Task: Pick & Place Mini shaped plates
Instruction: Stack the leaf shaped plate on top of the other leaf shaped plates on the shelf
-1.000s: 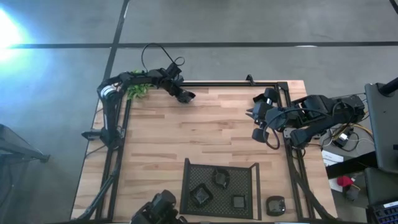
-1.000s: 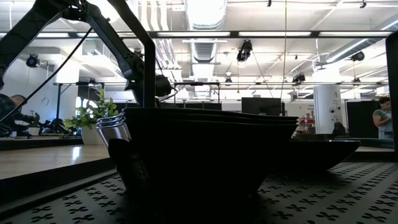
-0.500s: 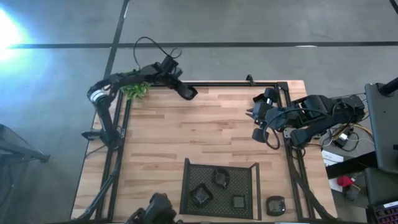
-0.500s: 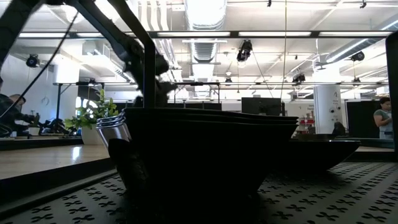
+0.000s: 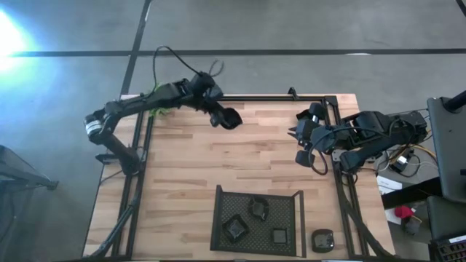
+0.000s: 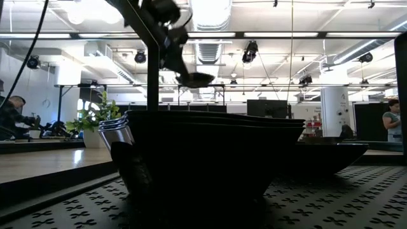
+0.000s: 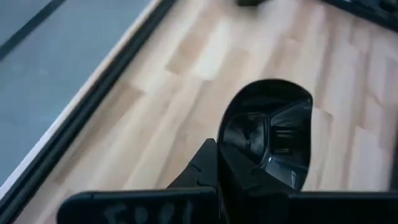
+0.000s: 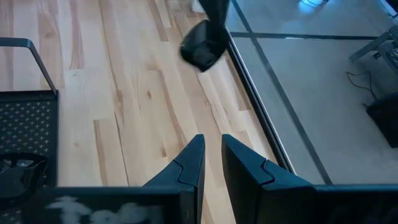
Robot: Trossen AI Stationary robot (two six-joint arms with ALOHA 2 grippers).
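1. The left gripper (image 5: 227, 118) is hanging over the far-left part of the wooden table (image 5: 240, 160), at about eleven o'clock from the table's centre. Its fingers are pressed together on the rim of one mini plate (image 5: 231, 118), pinching it at the edge so the glossy dish is sticking out ahead of the fingers, as the left wrist view shows (image 7: 267, 134).
2. In the low view that plate (image 6: 194, 79) is showing well above the table surface, so it is being carried clear of the wood rather than resting on it; an edge pinch looks like the only practical hold on so shallow a dish.
3. The right gripper (image 5: 298, 145) is waiting near the table's right edge, at about two o'clock from centre. Its fingers (image 8: 186, 165) are standing slightly apart with only bare wood showing between them, holding nothing.
4. The black mesh tray (image 5: 256, 195) is sitting at the near edge, at six o'clock from centre. Three mini plates are lying inside it: one toward the far side (image 5: 257, 208), one at near left (image 5: 234, 228), one at near right (image 5: 279, 235).
5. Another mini plate (image 5: 322, 239) is lying outside the tray, just beside its right wall, at about five o'clock.
6. Judging from the plates in the tray, the carried plate probably belongs there too.
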